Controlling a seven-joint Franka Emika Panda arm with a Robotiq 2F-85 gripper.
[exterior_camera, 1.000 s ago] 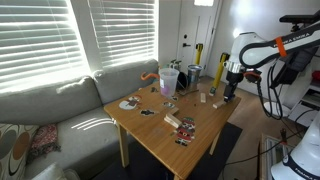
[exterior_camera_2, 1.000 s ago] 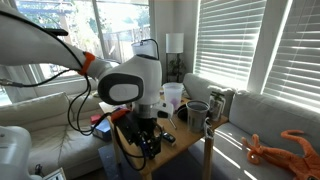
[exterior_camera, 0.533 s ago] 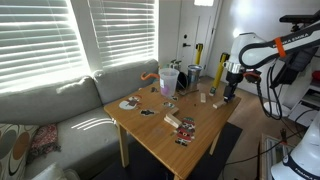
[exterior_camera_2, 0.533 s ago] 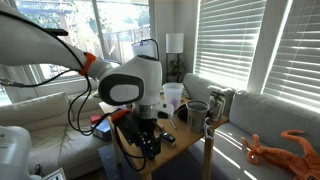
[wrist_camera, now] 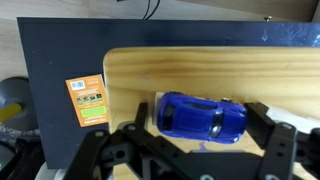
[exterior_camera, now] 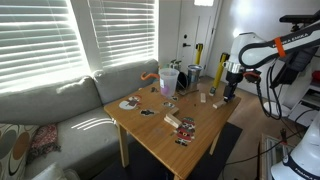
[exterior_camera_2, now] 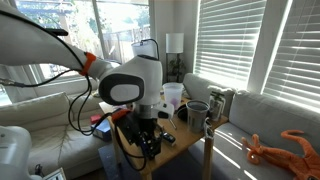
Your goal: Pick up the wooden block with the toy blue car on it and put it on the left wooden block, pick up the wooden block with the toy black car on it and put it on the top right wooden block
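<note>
In the wrist view the toy blue car (wrist_camera: 200, 117) lies on a pale wooden block (wrist_camera: 154, 100), of which only a sliver shows beside the car. My gripper (wrist_camera: 203, 128) straddles them, with one finger at each end, only starting to close. In both exterior views the gripper (exterior_camera: 230, 97) (exterior_camera_2: 150, 140) is low at the wooden table (exterior_camera: 160, 140), close to one of its edges. Other wooden blocks (exterior_camera: 172, 121) lie near the table's middle. I cannot make out the toy black car.
Cups and a dark pot (exterior_camera: 193, 72) stand at the table's far side, with flat dark items (exterior_camera: 147, 112) and a round plate (exterior_camera: 128, 103) nearby. A grey sofa (exterior_camera: 60, 115) runs along the window. An orange card (wrist_camera: 87, 100) lies on the dark floor below the table edge.
</note>
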